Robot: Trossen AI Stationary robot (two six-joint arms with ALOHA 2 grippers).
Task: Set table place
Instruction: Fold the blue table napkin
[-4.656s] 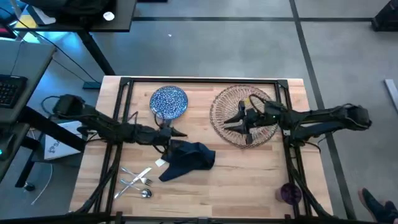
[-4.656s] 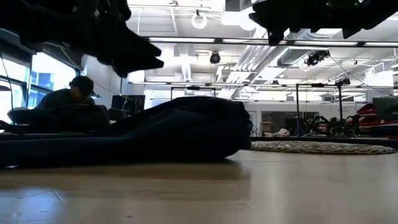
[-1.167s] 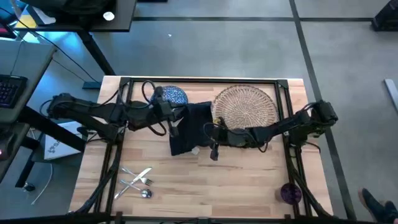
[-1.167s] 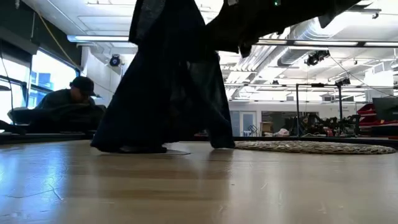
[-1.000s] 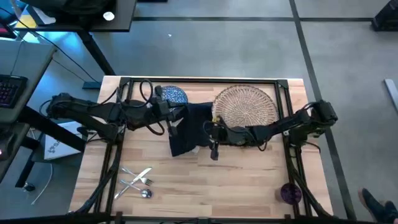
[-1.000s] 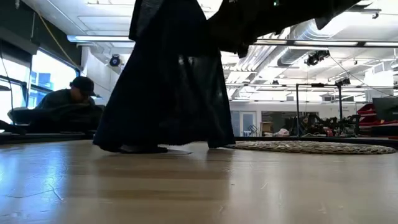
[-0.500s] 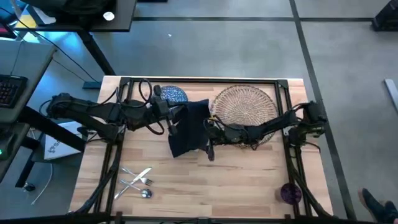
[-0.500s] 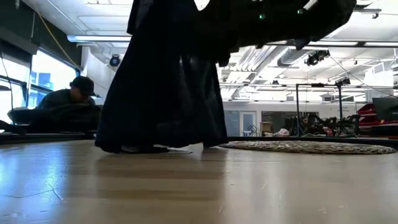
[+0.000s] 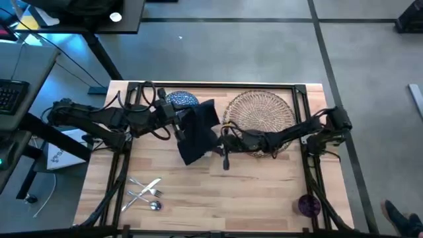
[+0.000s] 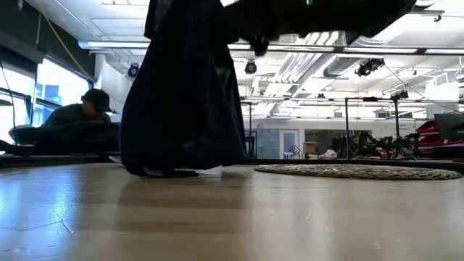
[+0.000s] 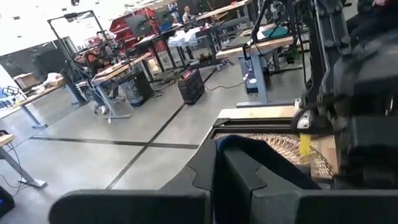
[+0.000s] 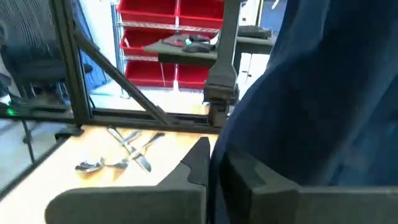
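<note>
Two grippers hold up the dark blue napkin [image 9: 197,134] in the middle of the table [image 9: 218,198]. From above, the left gripper [image 9: 180,123] pinches the napkin's upper left side, and its fingers are closed on the cloth. The right gripper [image 9: 223,144] pinches the napkin's right edge, and its fingers are closed on the cloth too. From table height, the napkin [image 10: 183,94] hangs down like a curtain, and its bottom edge touches the wood.

From above, the blue plate [image 9: 181,99] sits near the top edge of the table, partly hidden behind the left arm and the napkin. The round woven placemat [image 9: 260,112] lies to the right of the napkin, near the top right corner. The right arm crosses over its lower edge. The mat's top is bare.

The silver cutlery [image 9: 144,194] lies in a little pile at the lower left of the table, well apart from the napkin. The small purple cup [image 9: 308,204] stands at the lower right, close to the table's edge. Between the cutlery and the cup is a wide stretch of bare wood.

From table height, a person [image 10: 69,127] sits far back at the left.
</note>
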